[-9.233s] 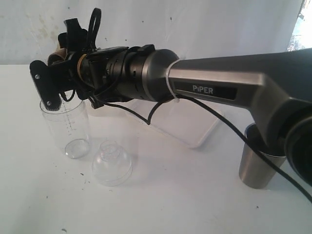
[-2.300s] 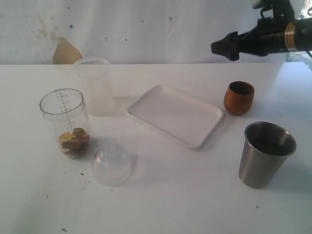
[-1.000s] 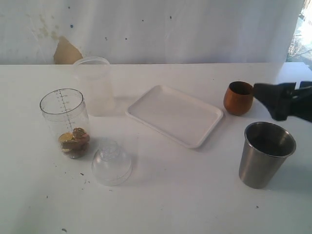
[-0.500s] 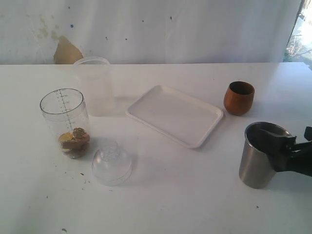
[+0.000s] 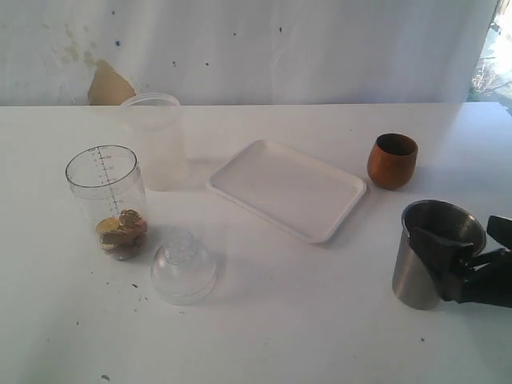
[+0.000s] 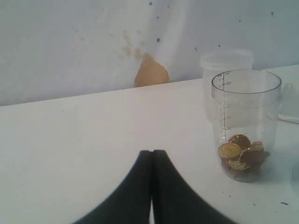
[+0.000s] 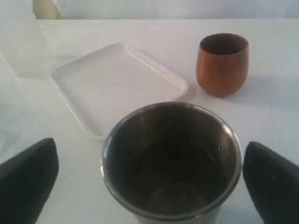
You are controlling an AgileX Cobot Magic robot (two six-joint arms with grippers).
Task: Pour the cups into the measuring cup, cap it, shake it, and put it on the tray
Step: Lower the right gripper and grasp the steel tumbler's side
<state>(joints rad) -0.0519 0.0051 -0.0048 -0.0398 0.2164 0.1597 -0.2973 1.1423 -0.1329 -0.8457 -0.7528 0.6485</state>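
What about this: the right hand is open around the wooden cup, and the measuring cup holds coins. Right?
No: the right wrist view shows the right hand open around the steel tumbler; the wooden cup stands apart. The measuring cup does hold coins.

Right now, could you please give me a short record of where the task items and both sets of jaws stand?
measuring cup: upright, uncapped, gold coins and brown bits at its bottom
cap: on the table beside the measuring cup
tray: nothing on it
wooden cup: upright, apart from the tray
steel tumbler: upright, between the right jaws
frosted cup: upright behind the measuring cup
right jaws: open, one on each side of the tumbler
left jaws: shut, holding nothing
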